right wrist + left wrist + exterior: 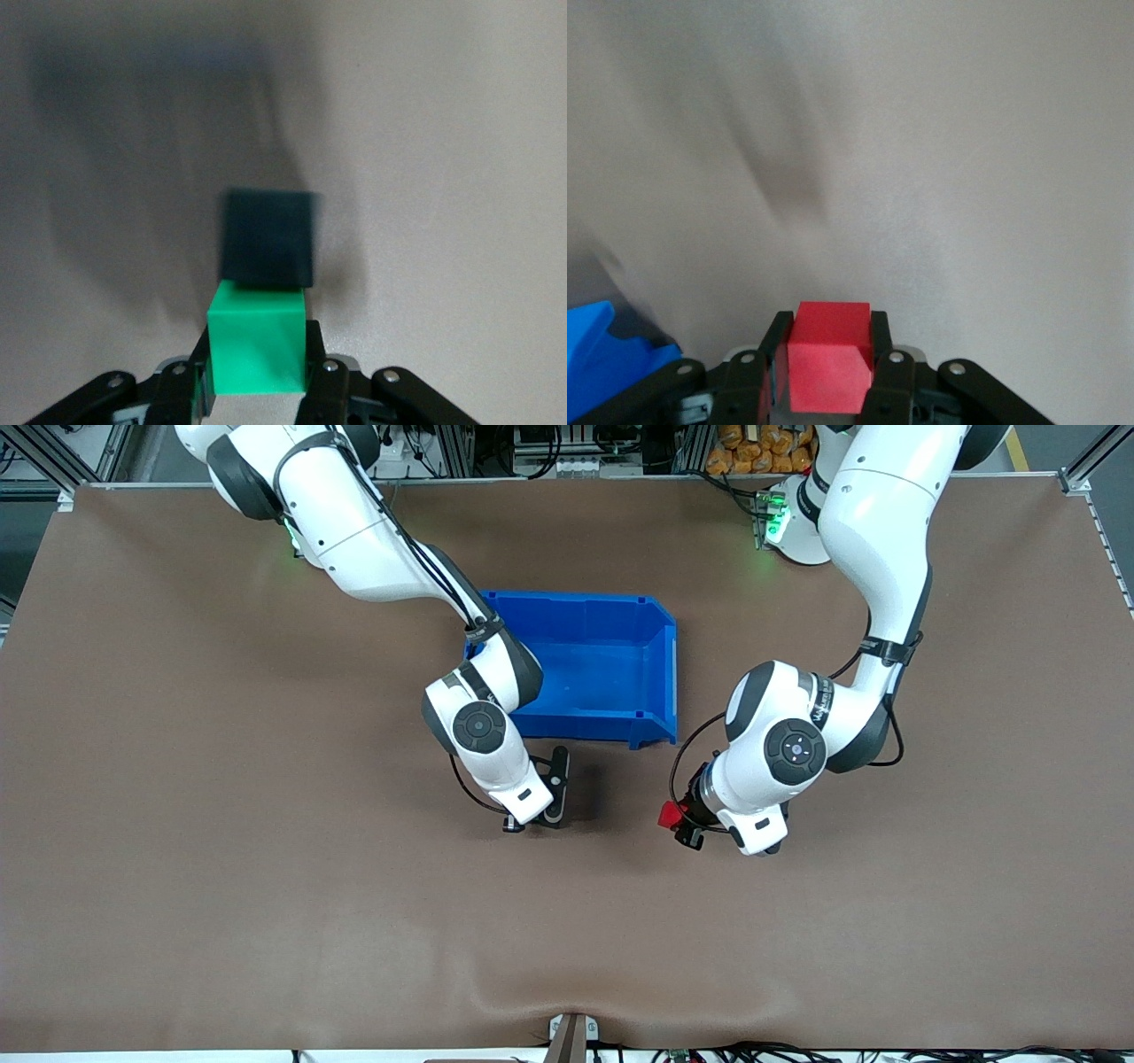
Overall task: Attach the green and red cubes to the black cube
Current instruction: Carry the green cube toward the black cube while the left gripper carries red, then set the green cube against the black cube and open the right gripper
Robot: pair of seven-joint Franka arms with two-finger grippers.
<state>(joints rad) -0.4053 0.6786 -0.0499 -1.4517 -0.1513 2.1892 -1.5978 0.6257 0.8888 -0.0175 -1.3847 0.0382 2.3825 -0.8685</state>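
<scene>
Black cube (267, 237) mid-frame in right wrist view, touching green cube (258, 345) just below it; green-black join looks made or nearly so. Right gripper (257, 376) clamped on green cube, low centre of front view, near blue bin (602, 664). Red cube (827, 356) pinched in left gripper (827, 376), lower centre of left wrist view, not yet attached. Bin appears empty.

A blue bin (611, 669) sits mid-table on the brown mat (221, 850). The right gripper (539, 820) hangs over the mat at about seven o'clock from the bin. The left gripper (680, 828) is over the mat at the bin's five o'clock, clamped on a red cube (671, 813). The grippers are well apart.
</scene>
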